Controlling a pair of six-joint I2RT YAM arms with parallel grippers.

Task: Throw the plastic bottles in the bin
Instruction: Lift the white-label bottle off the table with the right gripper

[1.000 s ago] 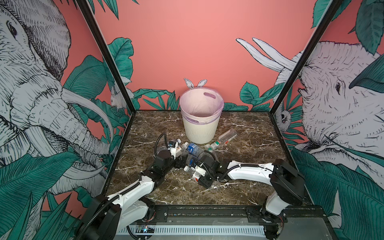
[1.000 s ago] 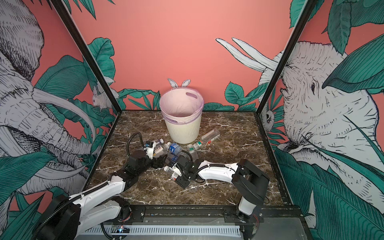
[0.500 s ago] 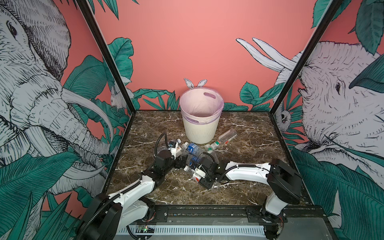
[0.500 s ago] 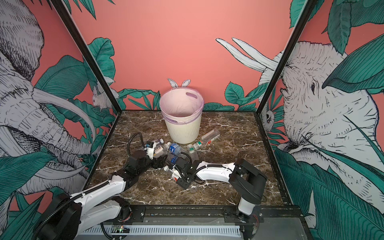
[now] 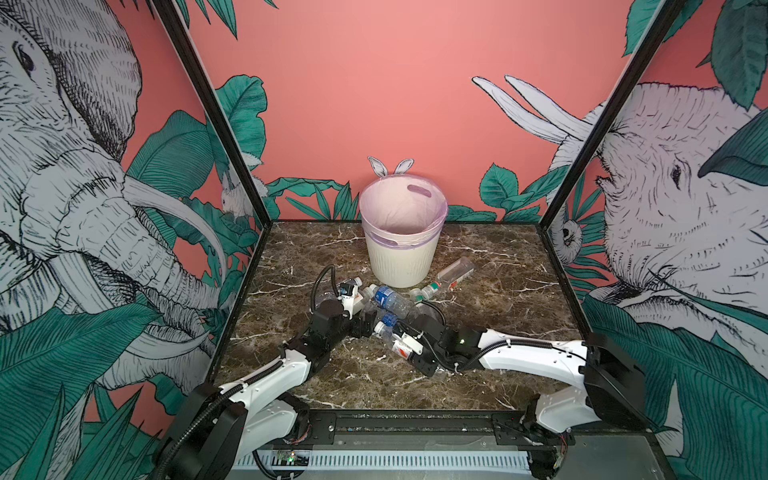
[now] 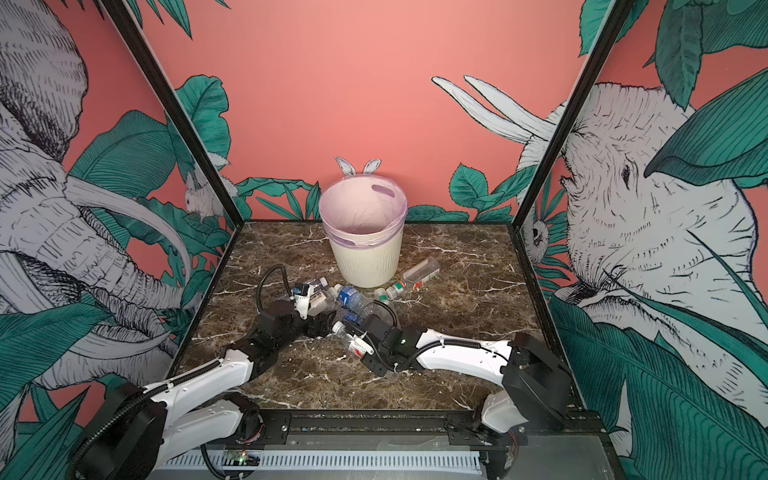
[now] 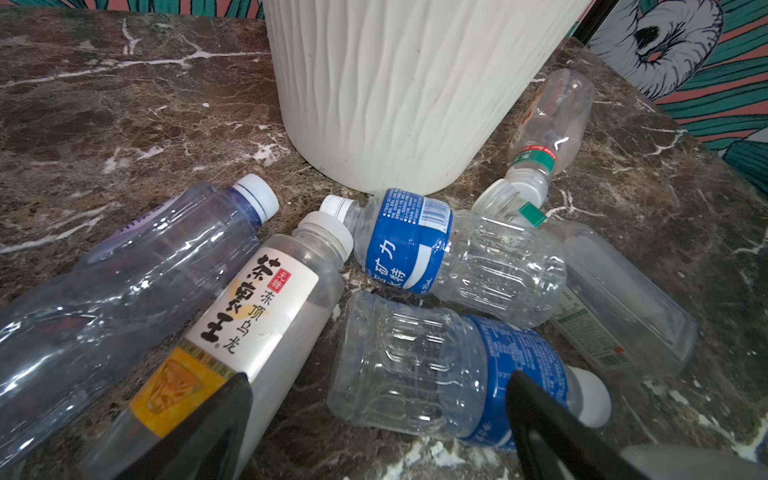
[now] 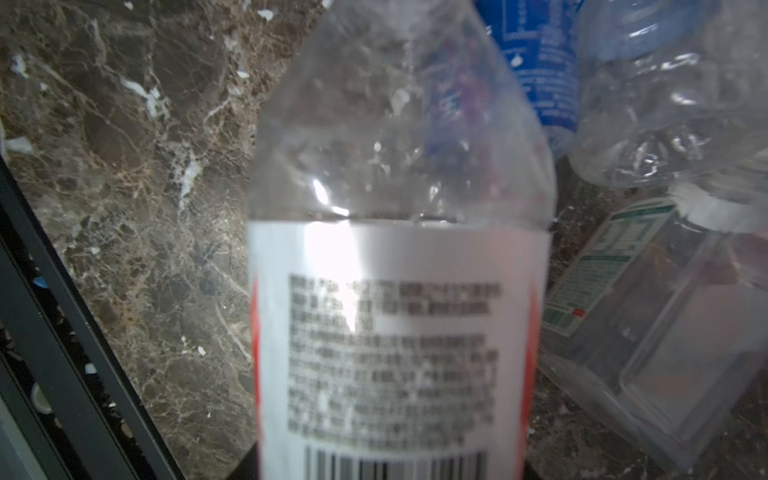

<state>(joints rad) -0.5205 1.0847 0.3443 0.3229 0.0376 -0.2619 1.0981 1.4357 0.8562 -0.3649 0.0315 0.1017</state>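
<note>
Clearly the nearest risk sits in the right end effector (image 5: 401, 343): the clear red-labelled bottle (image 8: 399, 291) it grips looks thin and slick, so it may buckle, twist or slide out once raised, and the square bottle (image 8: 648, 332) lying just beside it could be dragged along. A little farther on, the left end effector (image 7: 378, 382) hangs over the same heap, so the two arms could knock each other if both head for the bin (image 5: 401, 257). Farthest, the bin is tall and looks light; a low carry would strike its ribbed wall and shove it, and a release short of the rim would drop the bottle back on the worktop (image 5: 511, 332). The right end effector is clamped on the red-labelled bottle's body. The left one stands wide apart and holds nothing, with one finger (image 7: 208, 428) over the tea bottle (image 7: 253, 311) and the other over a blue-labelled bottle (image 7: 415, 365); whether they touch I cannot tell. Other plastic bottles lie heaped just before the bin, at the back of the worktop.
</note>
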